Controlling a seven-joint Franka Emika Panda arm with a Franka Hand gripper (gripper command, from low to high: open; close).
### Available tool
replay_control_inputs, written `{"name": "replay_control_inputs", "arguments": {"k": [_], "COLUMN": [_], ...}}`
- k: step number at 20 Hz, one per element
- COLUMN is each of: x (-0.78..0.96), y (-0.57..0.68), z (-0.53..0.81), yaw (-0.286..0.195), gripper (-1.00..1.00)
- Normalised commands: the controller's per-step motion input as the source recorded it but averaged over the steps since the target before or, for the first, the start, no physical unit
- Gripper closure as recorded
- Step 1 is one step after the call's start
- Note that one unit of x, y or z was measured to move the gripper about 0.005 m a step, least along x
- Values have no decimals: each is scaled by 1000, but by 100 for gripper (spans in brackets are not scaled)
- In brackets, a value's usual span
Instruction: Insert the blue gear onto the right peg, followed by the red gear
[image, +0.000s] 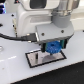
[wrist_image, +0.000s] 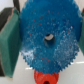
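Note:
My gripper (image: 52, 46) is shut on the blue gear (image: 52, 49), holding it flat just above the grey plate (image: 44, 61) with the black frame. The wrist view is mostly filled by the blue gear (wrist_image: 47, 37), its centre hole showing, with green fingers (wrist_image: 9, 40) pressing its rim on both sides. The red gear (wrist_image: 46, 78) lies on the white surface just past the blue gear's edge; in the exterior view it is hidden. A thin dark pin (image: 36, 56) stands on the plate to the exterior view's left of the gear. The right peg is hidden under the blue gear.
The arm's big white body (image: 40, 17) fills the upper part of the exterior view. A black cable (image: 15, 36) loops along the exterior view's left. White tabletop (image: 15, 70) surrounds the plate.

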Motion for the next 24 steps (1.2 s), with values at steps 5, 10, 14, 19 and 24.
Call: {"name": "replay_control_inputs", "arguments": {"k": [5, 10, 14, 19, 24], "x": [183, 68, 134, 93, 55], "y": [-48, -154, -19, -13, 3], "z": [-30, -108, -85, -278, -215], "yaw": [0, 0, 0, 0, 0], "gripper": [100, 100, 100, 100, 100]}}
